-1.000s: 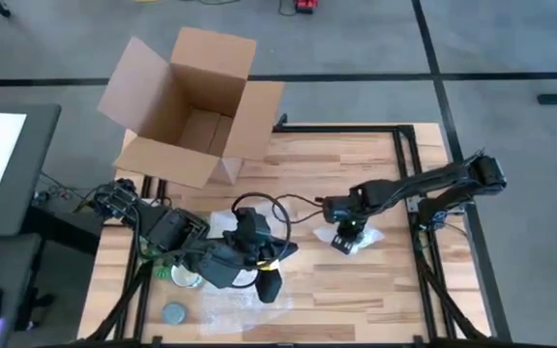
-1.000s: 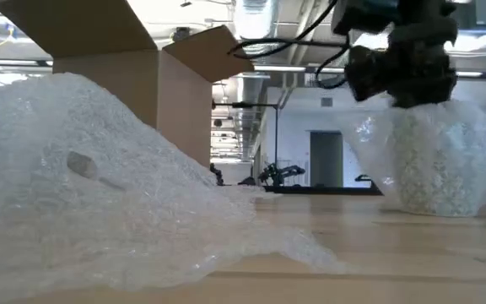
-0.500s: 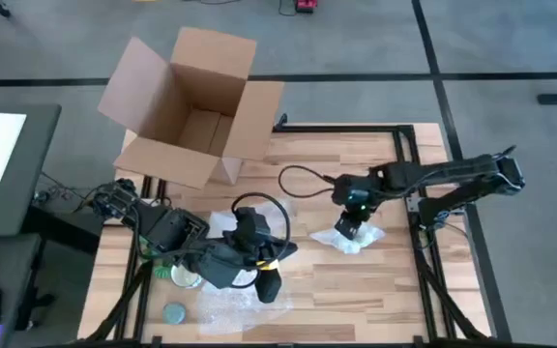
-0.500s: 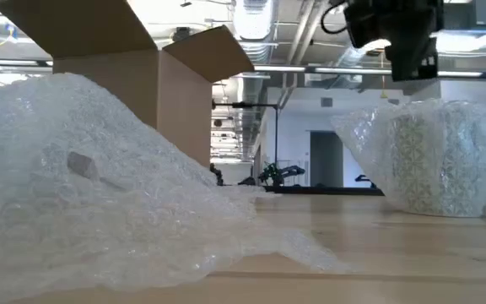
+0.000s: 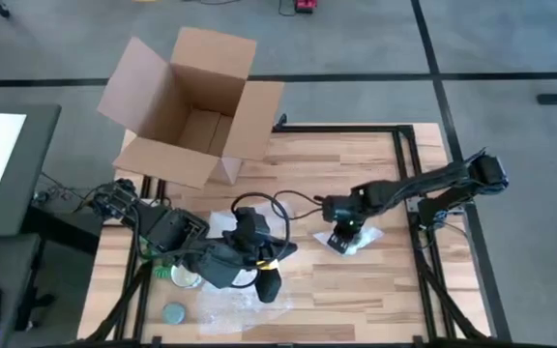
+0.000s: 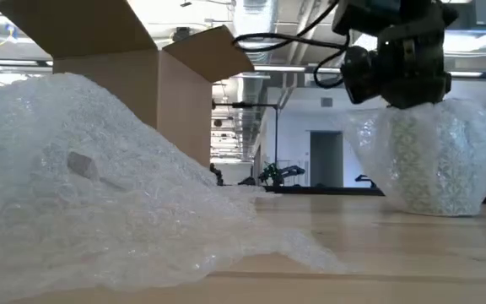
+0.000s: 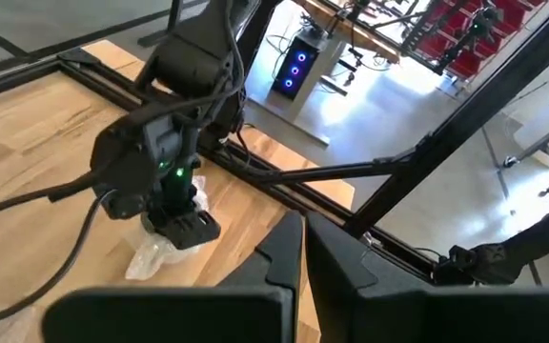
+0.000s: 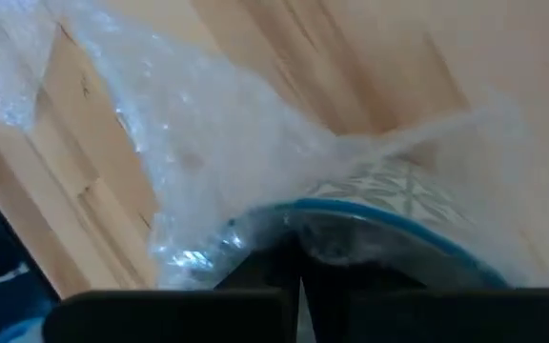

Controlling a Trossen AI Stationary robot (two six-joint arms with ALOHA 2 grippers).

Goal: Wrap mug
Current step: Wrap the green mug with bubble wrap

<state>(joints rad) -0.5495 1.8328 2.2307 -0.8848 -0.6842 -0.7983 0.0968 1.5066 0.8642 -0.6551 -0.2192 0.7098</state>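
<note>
Wooden bench (image 5: 356,155) under two dark arms. Near left edge, small cream mug (image 5: 190,279), seemingly mouth-up, just behind left gripper (image 5: 269,286), jaws narrow and empty over bubble wrap (image 5: 222,307). Well apart from right gripper (image 5: 342,238), down on wrapped bundle (image 5: 364,238) toward right edge; grip there impossible to tell

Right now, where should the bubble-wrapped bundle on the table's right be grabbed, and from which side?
Take the bubble-wrapped bundle at its top, coming straight down. It sits upright on the table, wide and rounded, with loose wrap flaring at the sides. The right tool sits on that top.
</note>
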